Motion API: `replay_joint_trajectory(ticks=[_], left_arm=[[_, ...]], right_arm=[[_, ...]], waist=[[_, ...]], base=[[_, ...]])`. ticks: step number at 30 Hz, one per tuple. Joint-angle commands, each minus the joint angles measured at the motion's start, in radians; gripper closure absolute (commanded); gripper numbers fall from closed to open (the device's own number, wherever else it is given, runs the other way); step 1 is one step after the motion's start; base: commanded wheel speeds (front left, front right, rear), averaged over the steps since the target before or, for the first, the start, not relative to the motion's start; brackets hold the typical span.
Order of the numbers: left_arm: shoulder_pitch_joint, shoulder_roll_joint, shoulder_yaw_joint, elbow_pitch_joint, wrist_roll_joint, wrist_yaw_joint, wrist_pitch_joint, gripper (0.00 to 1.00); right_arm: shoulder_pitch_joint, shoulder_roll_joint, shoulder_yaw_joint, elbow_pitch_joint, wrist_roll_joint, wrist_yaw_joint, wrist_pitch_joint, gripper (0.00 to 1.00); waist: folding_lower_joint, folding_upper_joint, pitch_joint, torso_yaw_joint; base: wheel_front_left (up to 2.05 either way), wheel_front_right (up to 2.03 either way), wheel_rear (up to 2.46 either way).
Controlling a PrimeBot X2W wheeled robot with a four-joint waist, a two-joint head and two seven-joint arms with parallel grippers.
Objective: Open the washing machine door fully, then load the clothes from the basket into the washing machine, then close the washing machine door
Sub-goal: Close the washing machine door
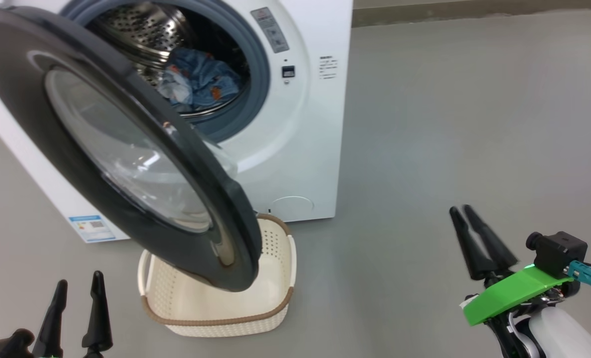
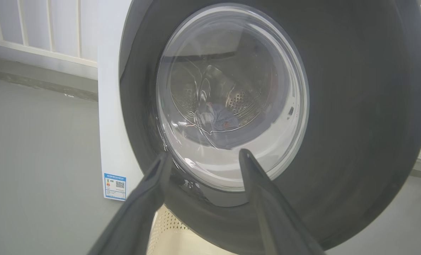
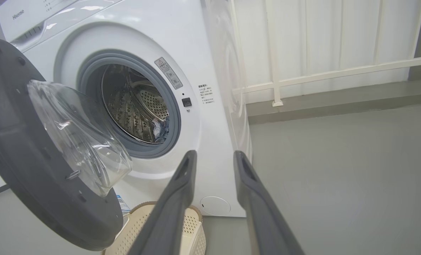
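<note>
**Head view.** The washing machine door [image 1: 121,149] stands swung out, ahead of and above the left gripper [image 1: 80,279]. That gripper's fingers are spread wide and hold nothing. The right gripper [image 1: 461,209] hangs over bare floor [image 1: 449,109], well apart from the door. Its fingers are drawn near each other with a narrow gap and are empty. The clothes [image 1: 201,82] lie in the drum [image 1: 141,30] of the washing machine [image 1: 295,124], far ahead of both grippers. The basket [image 1: 225,325] sits just ahead and to the right of the left gripper, under the door's lower edge. No garment shows in it, but the door hides part of its inside, so it is probably, not certainly, empty.

**Left wrist view.** The door's glass bowl [image 2: 231,95] lies straight ahead between the spread fingers, not touching them. Blue cloth shows through it, low in the drum.

**Right wrist view.** The fingers stand moderately apart with nothing between them. The drum opening is ahead and to their left, with cloth at its bottom. The door is further left.

**Progress, as judged.** Opening and loading appear done. Closing the door is left to do, and neither gripper touches the door.
</note>
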Motion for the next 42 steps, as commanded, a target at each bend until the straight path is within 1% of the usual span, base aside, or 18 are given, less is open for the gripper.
replay_joint_trajectory(ticks=[1,5,10,11,15,23,30,36,42], left_arm=[[-0.034,0.020,0.031,-0.013,0.016,-0.002,-0.010,0.00],[-0.031,0.018,0.030,-0.003,0.024,-0.002,-0.010,0.00],[-0.029,0.013,0.031,0.003,0.022,-0.002,-0.010,0.00],[-0.029,0.013,0.031,0.003,0.022,-0.002,-0.010,0.00],[-0.029,0.011,0.031,0.004,0.016,-0.002,-0.010,0.00],[-0.026,0.012,0.019,0.006,0.011,-0.002,-0.010,0.00],[-0.024,0.014,0.010,0.007,0.006,-0.002,-0.010,0.00],[-0.027,0.016,0.003,0.016,0.000,-0.002,-0.010,0.00],[-0.024,0.013,0.000,0.018,-0.005,-0.002,-0.010,0.00]], right_arm=[[-0.027,-0.007,0.020,-0.042,0.012,0.007,-0.008,1.00],[-0.050,-0.011,0.047,-0.086,0.022,0.007,-0.008,1.00],[-0.076,0.002,0.070,-0.139,0.070,0.007,-0.008,1.00],[-0.076,0.002,0.070,-0.139,0.070,0.007,-0.008,1.00],[-0.097,0.006,0.094,-0.191,0.091,0.007,-0.008,1.00],[-0.125,0.020,0.131,-0.323,0.106,0.007,-0.008,1.00],[-0.157,0.028,0.199,-0.415,0.107,0.007,-0.008,1.00],[-0.184,0.029,0.287,-0.429,0.100,0.007,-0.008,1.00],[-0.183,0.027,0.387,-0.356,0.118,0.007,-0.008,1.00]], waist=[[0.0000,0.0000,-0.002,0.018],[0.0000,0.0000,-0.010,0.064],[0.0000,0.0000,-0.019,0.119],[0.0000,0.0000,-0.019,0.119],[0.0000,0.0000,-0.026,0.163],[0.0000,0.0000,-0.039,0.243],[0.0000,0.0000,-0.043,0.294],[0.0000,0.0000,-0.046,0.325],[0.0000,0.0000,-0.048,0.347]], base=[[0.00,0.00,0.00],[0.00,0.00,0.00],[0.00,0.00,0.00],[0.00,0.00,0.00],[0.00,0.00,0.00],[0.00,0.00,0.00],[0.00,0.00,0.00],[0.00,0.00,0.00],[0.00,0.00,0.00]])
